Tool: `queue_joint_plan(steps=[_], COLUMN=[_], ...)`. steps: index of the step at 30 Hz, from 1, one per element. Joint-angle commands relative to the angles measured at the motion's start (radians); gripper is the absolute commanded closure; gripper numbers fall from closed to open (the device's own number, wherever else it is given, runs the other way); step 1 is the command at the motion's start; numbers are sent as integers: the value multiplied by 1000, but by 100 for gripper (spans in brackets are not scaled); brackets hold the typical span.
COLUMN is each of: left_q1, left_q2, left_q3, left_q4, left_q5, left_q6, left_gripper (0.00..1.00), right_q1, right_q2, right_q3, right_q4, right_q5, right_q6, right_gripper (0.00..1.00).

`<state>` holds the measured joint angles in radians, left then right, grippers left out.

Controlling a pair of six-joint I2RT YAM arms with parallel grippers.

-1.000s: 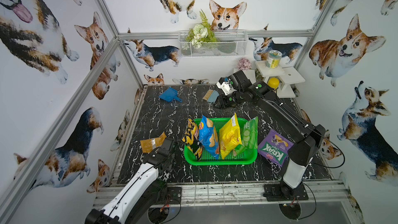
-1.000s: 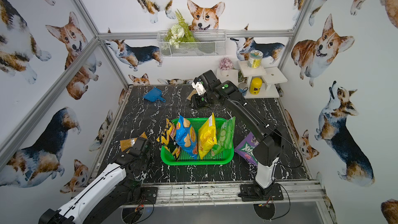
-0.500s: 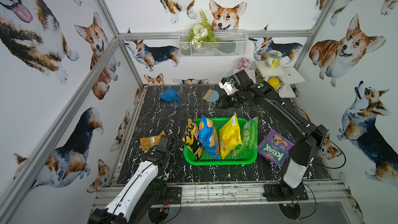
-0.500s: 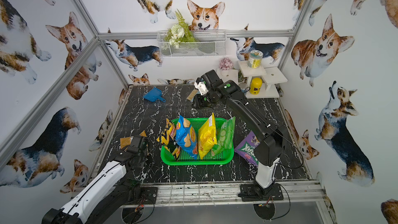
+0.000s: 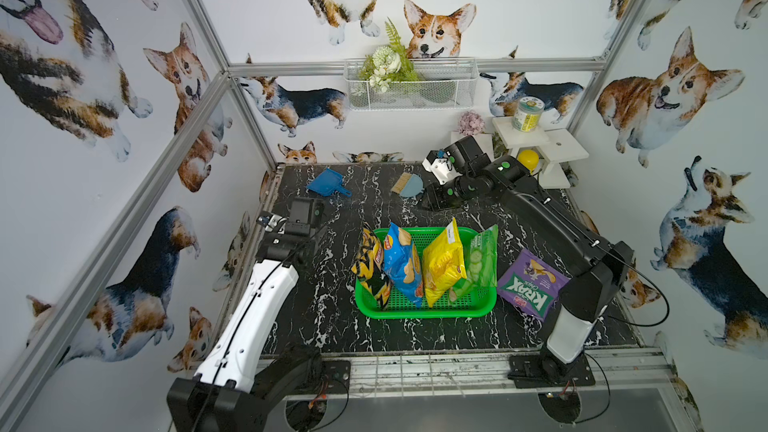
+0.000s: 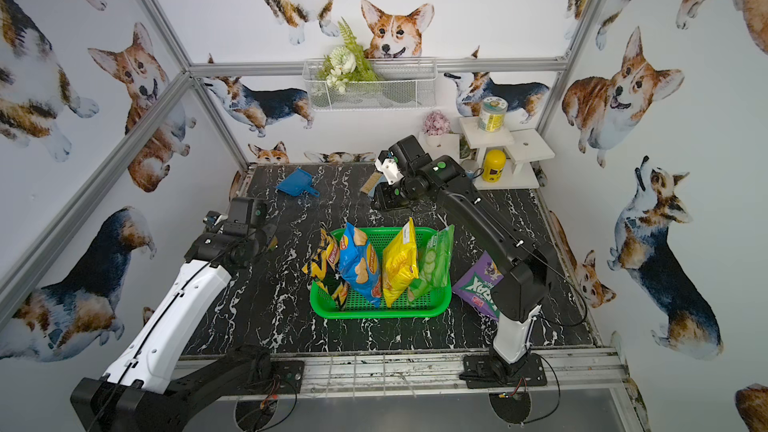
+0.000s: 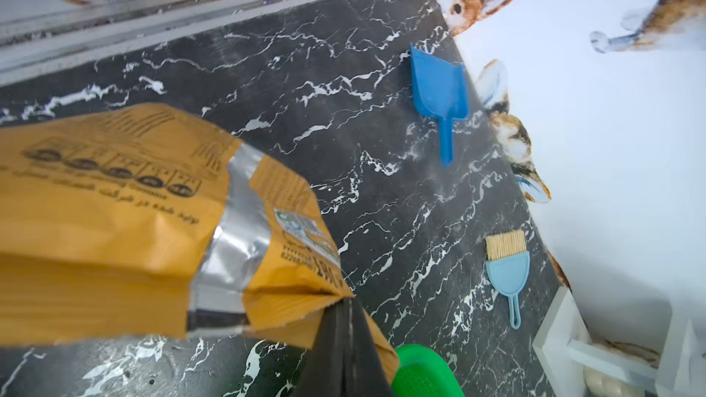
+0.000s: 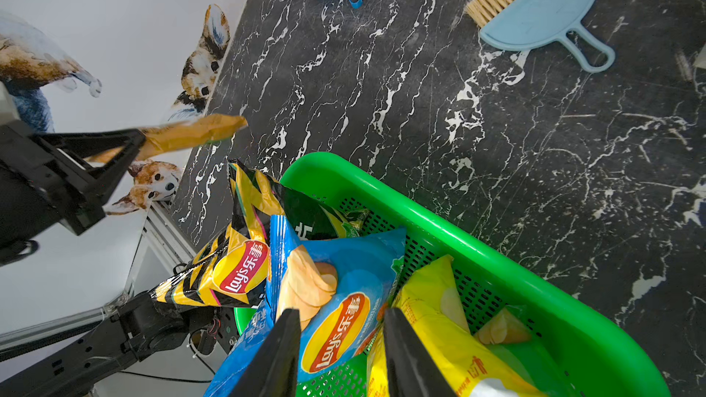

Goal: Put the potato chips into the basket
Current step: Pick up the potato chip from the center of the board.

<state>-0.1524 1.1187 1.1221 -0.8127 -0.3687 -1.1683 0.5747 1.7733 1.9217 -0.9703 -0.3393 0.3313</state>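
Note:
The green basket stands mid-table with a black-and-yellow bag, a blue bag, a yellow bag and a green bag upright in it. A purple Krax bag lies on the table right of the basket, partly under my right arm. My left gripper is shut on a corner of the orange bag, held above the table left of the basket; the right wrist view also shows that bag. My right gripper hangs open and empty, high over the basket's far side.
At the back of the table lie a blue scoop and a light-blue brush. A white shelf with a can on it and a yellow can under it fills the back right corner. On the back wall hangs a white wire basket.
My left gripper has shut on the orange bag, which lay on the table's left edge, and lifted it. The right arm has shifted slightly to the right.

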Motion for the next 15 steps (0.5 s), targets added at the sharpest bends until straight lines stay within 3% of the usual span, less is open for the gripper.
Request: queue_joint_plan(steps=[1, 10, 15], left_q1=[2, -8, -113], left_q2=[48, 270, 444], left_q3=[107, 495, 781], left_q4=[-47, -107, -184], left_q5=[8, 157, 216], left_q6=[188, 473, 592], left_gripper=[100, 100, 100], right_q1=[-7, -67, -107], right_q2=[-8, -10, -20], right_q3=[3, 8, 5], right_q4=[26, 22, 15], right_q5=[12, -29, -35], right_q6=[-16, -9, -9], right_gripper=[59, 60, 61])
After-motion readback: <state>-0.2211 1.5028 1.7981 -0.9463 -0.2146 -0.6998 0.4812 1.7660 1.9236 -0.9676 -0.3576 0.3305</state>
